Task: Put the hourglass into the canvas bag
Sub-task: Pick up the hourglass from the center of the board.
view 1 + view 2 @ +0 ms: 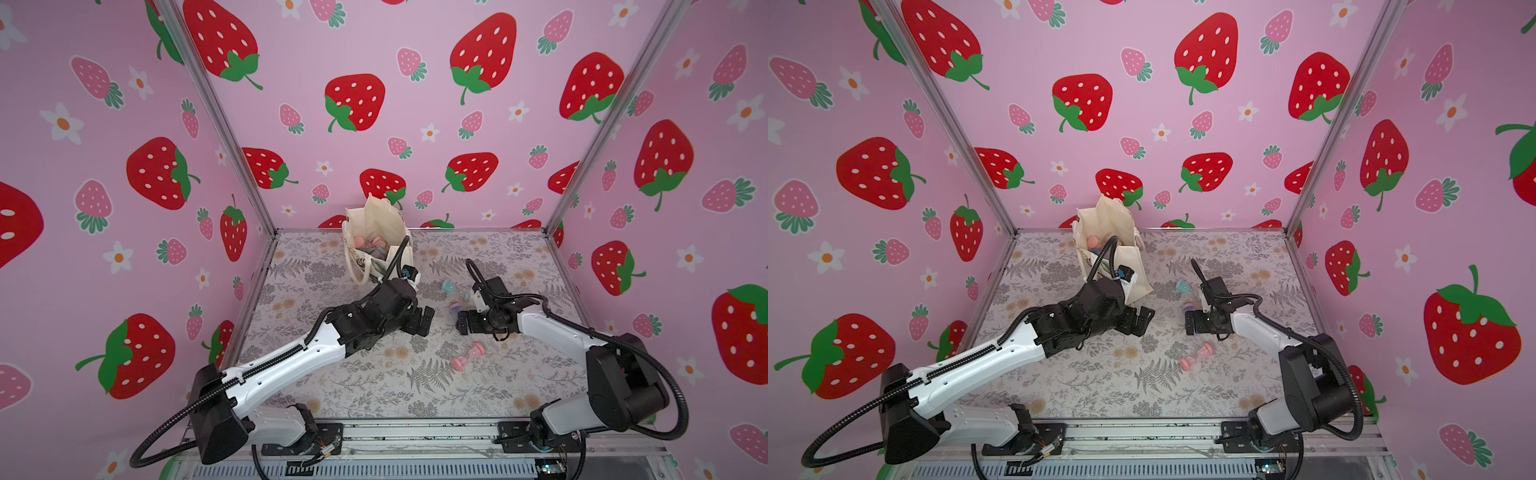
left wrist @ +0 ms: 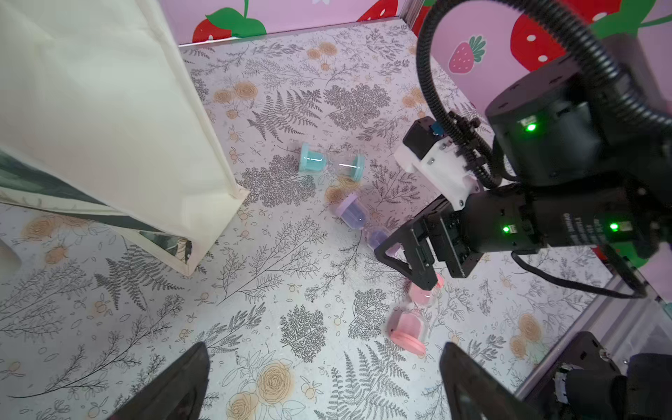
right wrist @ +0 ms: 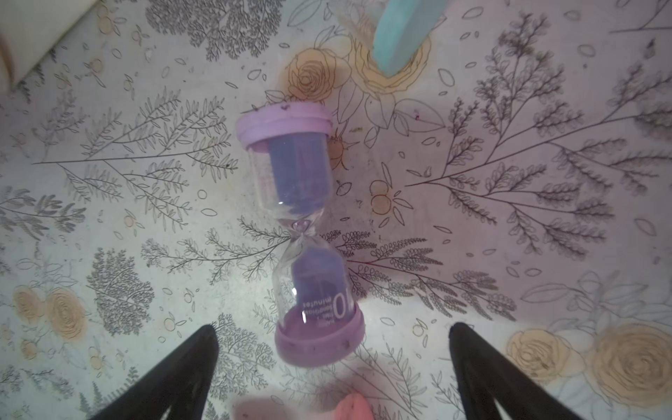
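Canvas bag (image 1: 376, 226) stands upright with its mouth open at upper centre of both top views, near the back wall. Its dark print side faces the lower left. Several pink and teal hourglasses in the bag (image 1: 370, 245) are visible.

Three more lie flat on the bench (image 1: 332, 374):
- teal hourglass (image 1: 449, 286), right of the bag
- purple hourglass (image 1: 455, 308), just below the teal one
- pink hourglass (image 1: 468, 358), lower, centre-right of frame

Left pincer (image 1: 424, 320) hangs mid-frame below the bag, jaws spread wide, nothing between them. In the left wrist view its fingers (image 2: 174, 385) sit far apart over bare bench.

Right pincer (image 1: 462, 322) faces it from the right, low over the purple hourglass, jaws wide too. In the right wrist view the purple one lies lengthwise ahead of the spread fingers (image 3: 189, 363). One cap sits between the tips, not gripped.
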Tool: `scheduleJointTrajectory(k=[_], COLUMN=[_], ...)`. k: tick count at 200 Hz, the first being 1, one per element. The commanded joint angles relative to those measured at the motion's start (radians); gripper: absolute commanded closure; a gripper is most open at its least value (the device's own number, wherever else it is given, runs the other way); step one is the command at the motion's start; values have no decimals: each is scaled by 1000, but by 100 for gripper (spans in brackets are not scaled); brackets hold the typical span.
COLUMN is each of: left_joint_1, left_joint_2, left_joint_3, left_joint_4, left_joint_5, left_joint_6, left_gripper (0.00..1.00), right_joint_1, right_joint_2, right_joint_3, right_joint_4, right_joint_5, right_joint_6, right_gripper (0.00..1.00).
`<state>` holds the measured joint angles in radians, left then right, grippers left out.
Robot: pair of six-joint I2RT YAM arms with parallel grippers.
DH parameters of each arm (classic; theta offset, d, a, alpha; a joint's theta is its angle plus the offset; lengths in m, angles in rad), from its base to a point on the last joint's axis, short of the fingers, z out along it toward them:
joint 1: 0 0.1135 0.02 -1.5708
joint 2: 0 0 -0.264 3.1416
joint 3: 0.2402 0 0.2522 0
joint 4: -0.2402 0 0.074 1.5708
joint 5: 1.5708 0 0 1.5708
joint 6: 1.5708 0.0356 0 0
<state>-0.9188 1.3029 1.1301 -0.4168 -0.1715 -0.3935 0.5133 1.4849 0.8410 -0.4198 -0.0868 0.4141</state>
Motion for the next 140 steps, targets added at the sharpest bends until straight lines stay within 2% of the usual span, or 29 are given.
scheduleJointTrajectory(k=[1,62,102,140], left_joint_1=[-14,-26,-26,-26], left_joint_2=[0,4,10,12], left_joint_3=[-29,-103,-113,-115], left_joint_4=[43,96,97,96], left_joint_5=[-16,-37,-58,-64], left_joint_6=[-4,-45,-50,-54], left_gripper=[1,1,1,1], right_joint_1=[19,49,58,69], right_joint_2=[23,92,133,161], right_joint_3=[3,17,38,57], right_joint_4=[-10,7,9,11], right_joint_5=[52,76,89,94], right_joint_6=[-11,-9,-10,-12], right_gripper=[3,14,28,35])
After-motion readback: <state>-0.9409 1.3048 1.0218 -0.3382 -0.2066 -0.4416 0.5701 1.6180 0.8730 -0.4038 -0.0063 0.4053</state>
